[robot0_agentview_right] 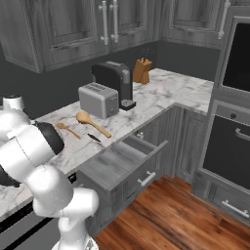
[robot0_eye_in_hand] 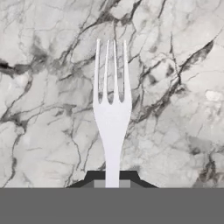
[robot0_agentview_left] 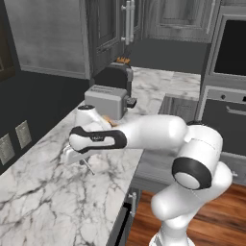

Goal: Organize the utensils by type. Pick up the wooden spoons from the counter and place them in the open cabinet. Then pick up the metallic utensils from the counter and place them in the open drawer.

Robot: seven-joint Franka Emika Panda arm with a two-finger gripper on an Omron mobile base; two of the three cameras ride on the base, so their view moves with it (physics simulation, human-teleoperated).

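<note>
Hand view is showing you a pale fork (robot0_eye_in_hand: pixel 112 109) rising from between the fingertips, so the gripper (robot0_eye_in_hand: pixel 112 181) is closing on its handle, tines pointing away over the counter (robot0_eye_in_hand: pixel 48 131). Right base view is giving you both wooden spoons (robot0_agentview_right: pixel 92 123) lying on the marble in front of the toaster (robot0_agentview_right: pixel 99 100), near the front edge, with a small dark utensil (robot0_agentview_right: pixel 94 138) just beside them. Below that edge the drawer (robot0_agentview_right: pixel 114 163) is standing open.
</note>
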